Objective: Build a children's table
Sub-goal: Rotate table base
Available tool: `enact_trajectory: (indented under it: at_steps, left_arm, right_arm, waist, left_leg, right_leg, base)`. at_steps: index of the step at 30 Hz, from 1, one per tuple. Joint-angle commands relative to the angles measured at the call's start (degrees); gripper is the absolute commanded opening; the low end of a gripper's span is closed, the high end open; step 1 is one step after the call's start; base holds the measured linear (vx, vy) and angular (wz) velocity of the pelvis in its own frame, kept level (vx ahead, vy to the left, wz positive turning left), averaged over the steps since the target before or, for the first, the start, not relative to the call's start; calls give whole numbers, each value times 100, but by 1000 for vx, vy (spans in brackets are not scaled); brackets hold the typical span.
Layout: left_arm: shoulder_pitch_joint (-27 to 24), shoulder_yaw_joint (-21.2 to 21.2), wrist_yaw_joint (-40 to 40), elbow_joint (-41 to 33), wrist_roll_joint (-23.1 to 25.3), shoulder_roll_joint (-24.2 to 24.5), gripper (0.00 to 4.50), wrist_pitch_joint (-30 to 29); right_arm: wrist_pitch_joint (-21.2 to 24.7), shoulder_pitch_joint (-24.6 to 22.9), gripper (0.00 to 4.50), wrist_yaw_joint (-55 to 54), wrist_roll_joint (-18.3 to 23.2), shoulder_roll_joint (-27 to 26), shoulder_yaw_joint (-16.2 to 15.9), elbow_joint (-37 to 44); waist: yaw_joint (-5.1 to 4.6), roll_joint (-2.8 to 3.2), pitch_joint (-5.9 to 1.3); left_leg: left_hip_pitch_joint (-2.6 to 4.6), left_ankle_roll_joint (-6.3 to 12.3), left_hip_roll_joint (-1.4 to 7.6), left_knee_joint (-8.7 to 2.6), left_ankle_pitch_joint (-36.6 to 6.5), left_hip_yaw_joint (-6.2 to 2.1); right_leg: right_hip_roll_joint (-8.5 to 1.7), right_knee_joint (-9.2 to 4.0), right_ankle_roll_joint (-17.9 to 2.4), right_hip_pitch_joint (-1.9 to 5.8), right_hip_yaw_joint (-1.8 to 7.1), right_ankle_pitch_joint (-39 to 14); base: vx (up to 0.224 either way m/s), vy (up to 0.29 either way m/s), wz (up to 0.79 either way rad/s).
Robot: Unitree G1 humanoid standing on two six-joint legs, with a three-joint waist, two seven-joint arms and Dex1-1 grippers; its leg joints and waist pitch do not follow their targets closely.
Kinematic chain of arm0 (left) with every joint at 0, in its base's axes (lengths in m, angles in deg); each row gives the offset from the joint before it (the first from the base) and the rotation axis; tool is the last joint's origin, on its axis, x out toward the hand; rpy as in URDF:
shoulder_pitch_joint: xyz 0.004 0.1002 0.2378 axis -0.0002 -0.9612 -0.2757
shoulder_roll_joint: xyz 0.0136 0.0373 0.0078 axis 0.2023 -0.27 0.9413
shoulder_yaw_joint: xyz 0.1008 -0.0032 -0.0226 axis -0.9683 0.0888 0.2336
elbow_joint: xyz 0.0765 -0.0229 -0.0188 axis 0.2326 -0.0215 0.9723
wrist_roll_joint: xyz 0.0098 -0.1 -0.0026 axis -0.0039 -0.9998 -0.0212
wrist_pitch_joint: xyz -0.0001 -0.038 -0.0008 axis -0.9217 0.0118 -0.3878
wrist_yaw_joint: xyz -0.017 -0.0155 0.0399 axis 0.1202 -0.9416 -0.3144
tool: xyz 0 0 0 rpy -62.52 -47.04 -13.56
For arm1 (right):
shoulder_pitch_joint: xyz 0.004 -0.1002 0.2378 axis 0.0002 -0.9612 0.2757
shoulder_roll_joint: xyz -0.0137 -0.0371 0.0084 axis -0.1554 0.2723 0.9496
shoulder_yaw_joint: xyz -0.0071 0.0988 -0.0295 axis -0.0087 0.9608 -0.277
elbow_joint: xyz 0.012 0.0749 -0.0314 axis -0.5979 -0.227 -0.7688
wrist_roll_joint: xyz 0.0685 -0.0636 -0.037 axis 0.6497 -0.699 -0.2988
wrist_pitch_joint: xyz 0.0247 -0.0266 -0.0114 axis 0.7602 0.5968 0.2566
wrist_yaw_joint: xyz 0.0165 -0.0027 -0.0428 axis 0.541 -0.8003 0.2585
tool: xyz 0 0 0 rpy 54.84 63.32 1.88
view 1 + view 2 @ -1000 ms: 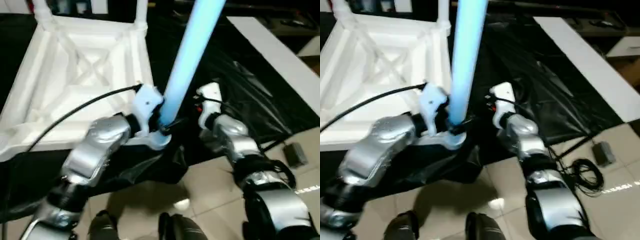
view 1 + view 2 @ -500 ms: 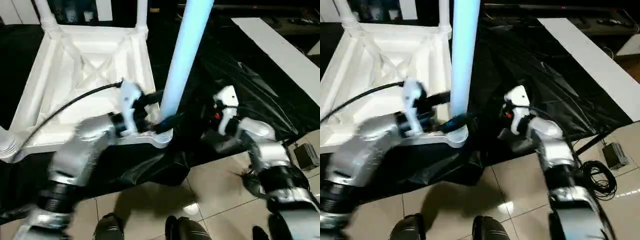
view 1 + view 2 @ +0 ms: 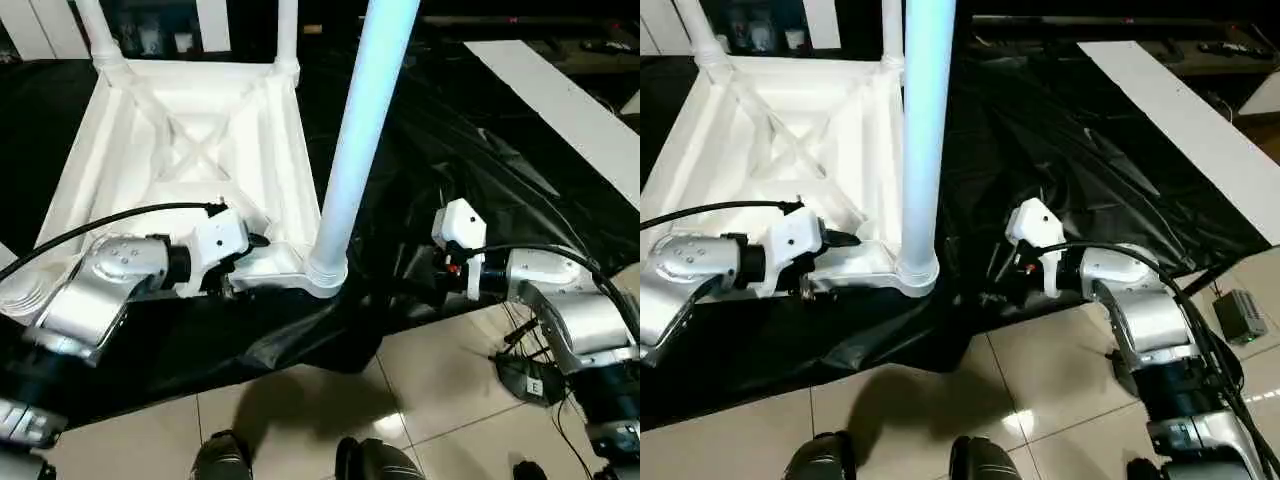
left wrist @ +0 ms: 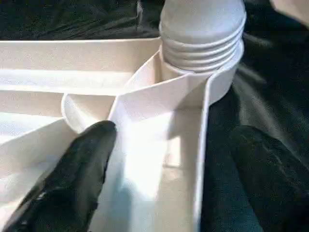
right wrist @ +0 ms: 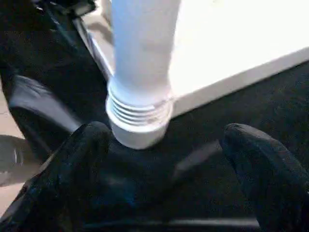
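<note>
Both arms have pulled back from the near leg since a second ago; they were crowded round its base, now they sit apart on either side. The left gripper (image 4: pixel 164 169), two black fingers, is spread wide and holds nothing; its fingers (image 4: pixel 72 169) straddle the tabletop's edge wall just short of the near corner socket. The right gripper (image 5: pixel 164 174) is also wide open and empty, aimed at the leg base from the other side, clear of it.

The large white plastic rectangular tabletop (image 3: pixel 190 150) lies upside down, ribbed underside up, on a black plastic sheet (image 3: pixel 470 170) over the work surface. The long white tubular leg (image 3: pixel 350 140) stands upright in the near right corner socket, its ribbed flared end (image 4: pixel 200 43) seated at the socket rim. Two more legs rise from the far corners (image 3: pixel 100 30) (image 3: pixel 287 30). At the near left corner a ribbed white end (image 3: pixel 25 290) shows, partly hidden by the left forearm.

Judgement: at least three legs are fitted; the fourth looks to be in, can't confirm. Left: check seating, flip the table upright.
</note>
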Motion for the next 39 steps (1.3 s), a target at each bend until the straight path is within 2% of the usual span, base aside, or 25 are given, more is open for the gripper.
enact_trajectory:
  at_steps: [1,2,3,5,6,7,8,10,11,12,13,14,16,17,18,20,22,26,27,31,34,35,36,39]
  left_arm:
    - [47,-101,59,48,92,-28,382,116]
    - [112,-145,172,131,121,-97,368,174]
    - [125,-157,207,149,116,-112,357,183]
    - [167,-196,359,202,66,-161,342,167]
    - [178,-200,397,224,61,-171,342,159]
    - [186,-203,421,239,59,-178,322,155]
    - [207,-212,519,268,32,-180,322,138]
    - [229,-216,764,273,-91,-163,299,57]
    - [247,-217,895,278,-159,-146,293,32]
    - [261,-213,936,292,-176,-140,293,38]
    - [275,-216,945,324,-165,-140,274,59]
    - [301,-225,943,388,-131,-143,264,103]
    - [337,-240,945,474,-82,-145,251,168]
    - [417,-237,982,643,-16,-159,245,262]
    - [442,-233,1011,684,-9,-160,236,267]
    - [506,-220,1074,824,23,-160,207,321]
    - [572,-222,1128,1008,72,-161,192,370]
    - [598,-233,1154,1114,140,-160,155,399]
    - [604,-259,1153,1158,198,-147,145,420]
    - [588,-313,1152,1254,316,-114,118,501]
    - [559,-310,1157,1263,331,-113,81,529]
    - [531,-314,1107,1312,384,-139,70,579]
    - [529,-315,1098,1321,393,-144,70,587]
    - [524,-338,1013,1432,497,-195,35,671]
  right_arm:
    - [108,-73,418,17,25,98,-22,148]
    - [195,-112,418,9,36,134,-30,237]
    - [218,-121,418,8,37,137,-33,262]
    - [300,-152,418,-5,42,138,-45,350]
    - [333,-162,418,-12,48,142,-49,381]
    - [356,-169,418,-17,53,146,-53,404]
    - [399,-183,418,-18,62,161,-60,456]
    - [527,-237,418,33,143,216,-71,609]
    - [596,-286,418,97,198,266,-84,709]
    - [613,-311,418,134,212,293,-96,745]
    - [614,-332,418,151,208,311,-106,763]
    - [604,-368,418,170,190,335,-123,783]
    - [606,-415,418,194,176,364,-144,817]
    - [650,-479,418,217,176,394,-167,903]
    - [670,-486,418,219,182,397,-170,926]
    - [712,-511,418,221,191,396,-182,981]
    - [733,-550,418,242,180,401,-229,1018]
    - [756,-576,418,226,159,427,-282,1056]
    - [773,-573,418,202,175,425,-285,1076]
    - [838,-529,418,173,201,412,-308,1127]
    - [856,-502,418,177,202,414,-321,1132]
    - [856,-454,418,189,193,418,-338,1101]
    - [855,-448,418,191,191,418,-341,1096]
    - [843,-390,418,212,173,422,-376,1047]
  waist:
    - [24,151,-639]
    - [33,185,-658]
    - [27,170,-655]
    - [47,199,-677]
    - [42,188,-676]
    - [47,180,-683]
    - [57,252,-691]
    - [51,239,-690]
    - [71,337,-701]
    - [61,304,-701]
    - [59,280,-698]
    - [62,312,-710]
    - [73,315,-726]
    - [78,361,-744]
    - [84,343,-753]
    - [84,353,-769]
    - [90,370,-754]
    - [87,376,-755]
    - [87,386,-732]
    - [89,368,-721]
    - [89,371,-725]
    - [80,314,-701]
    - [84,332,-700]
    - [72,331,-691]
  left_leg:
    - [195,-160,48,-379,-1672,-52]
    - [206,-172,50,-376,-1684,-55]
    - [206,-166,47,-373,-1684,-46]
    - [193,-144,42,-367,-1636,-51]
    - [191,-133,38,-368,-1643,-45]
    - [180,-121,34,-364,-1635,-47]
    - [191,-133,35,-364,-1651,-58]
    - [194,-155,31,-373,-1754,-60]
    - [202,-173,34,-372,-1755,-76]
    - [203,-165,35,-375,-1794,-61]
    - [197,-152,31,-373,-1814,-60]
    - [201,-141,24,-369,-1887,-62]
    - [197,-142,23,-366,-1893,-69]
    - [204,-146,21,-362,-1894,-72]
    - [211,-141,22,-359,-1901,-67]
    - [207,-141,24,-363,-1882,-75]
    - [212,-149,20,-370,-1942,-76]
    - [207,-158,23,-381,-1981,-84]
    - [209,-159,24,-386,-2010,-83]
    - [216,-145,31,-396,-2042,-89]
    - [214,-139,34,-395,-2012,-85]
    - [202,-115,33,-399,-1985,-79]
    - [206,-109,33,-399,-1988,-82]
    - [209,-117,37,-406,-2032,-87]
  right_leg:
    - [-275,-459,-1159,295,161,-1598]
    - [-277,-458,-1171,297,161,-1577]
    - [-274,-471,-1175,293,162,-1568]
    - [-279,-453,-1216,311,162,-1447]
    - [-273,-464,-1208,307,161,-1470]
    - [-277,-468,-1189,319,164,-1524]
    - [-282,-461,-1192,315,163,-1556]
    - [-272,-492,-1156,313,158,-1711]
    - [-280,-476,-1176,308,159,-1675]
    - [-265,-500,-1168,303,157,-1672]
    - [-260,-501,-1168,311,157,-1672]
    - [-260,-513,-1159,308,150,-1763]
    - [-269,-518,-1117,315,150,-1883]
    - [-269,-520,-1104,318,150,-1923]
    - [-264,-536,-1049,314,151,-1993]
    - [-270,-537,-1027,313,146,-2065]
    - [-257,-553,-1015,290,143,-2121]
    - [-267,-547,-1008,294,146,-2117]
    - [-267,-556,-1007,277,148,-2133]
    - [-266,-558,-989,278,151,-2139]
    - [-274,-551,-1022,277,151,-2066]
    - [-272,-554,-1009,274,152,-2089]
    - [-274,-555,-999,269,152,-2128]
    - [-285,-575,-919,263,156,-2301]
  base:
    - [0,0,0]
    - [0,0,0]
    - [0,0,0]
    - [0,0,0]
    - [0,0,0]
    - [0,0,0]
    - [0,0,0]
    - [0,0,0]
    - [0,0,0]
    - [0,0,0]
    - [0,0,0]
    - [0,0,0]
    - [0,0,0]
    - [0,0,0]
    - [0,0,0]
    - [0,0,0]
    - [0,0,0]
    - [0,0,0]
    - [0,0,0]
    - [0,0,0]
    - [0,0,0]
    - [0,0,0]
    - [0,0,0]
    - [0,0,0]
